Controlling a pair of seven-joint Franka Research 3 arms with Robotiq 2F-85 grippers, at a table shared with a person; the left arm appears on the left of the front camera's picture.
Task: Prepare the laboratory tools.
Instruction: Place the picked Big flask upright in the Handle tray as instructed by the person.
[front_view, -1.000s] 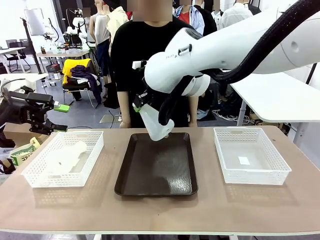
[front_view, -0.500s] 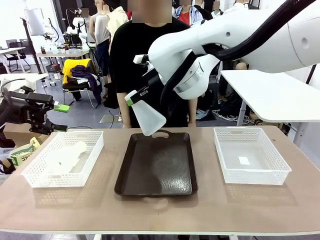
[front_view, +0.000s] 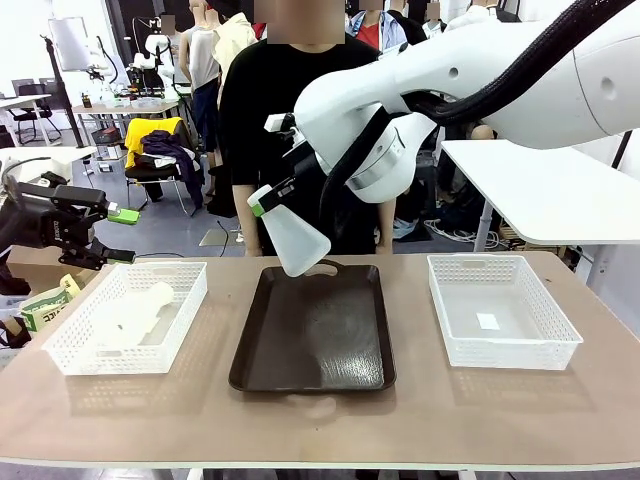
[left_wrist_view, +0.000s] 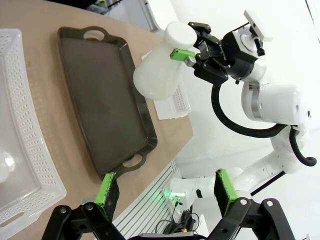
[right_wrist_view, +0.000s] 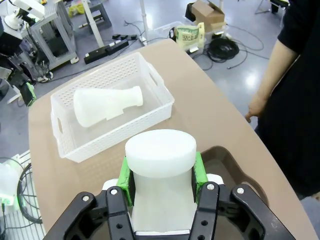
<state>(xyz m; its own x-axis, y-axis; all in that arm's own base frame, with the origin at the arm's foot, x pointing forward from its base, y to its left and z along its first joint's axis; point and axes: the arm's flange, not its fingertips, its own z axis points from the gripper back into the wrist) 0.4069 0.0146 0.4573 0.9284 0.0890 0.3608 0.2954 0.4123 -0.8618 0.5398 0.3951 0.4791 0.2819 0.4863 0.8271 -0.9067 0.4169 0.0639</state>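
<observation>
Over far tray rim (front_view: 362, 267), flask (front_view: 293, 240) in claw (front_view: 262, 200)

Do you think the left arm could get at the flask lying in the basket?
Probably yes: the left gripper is open and empty, and the flask lies uncovered in the open-topped basket on its side.

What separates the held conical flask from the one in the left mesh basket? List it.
The held translucent whitish conical flask hangs tilted in the air, base lowest; the basket flask lies on its side in the white mesh basket. The right arm's jaws clamp the held flask's neck; no jaws touch the basket flask. Both share the same shape and colour.
</observation>
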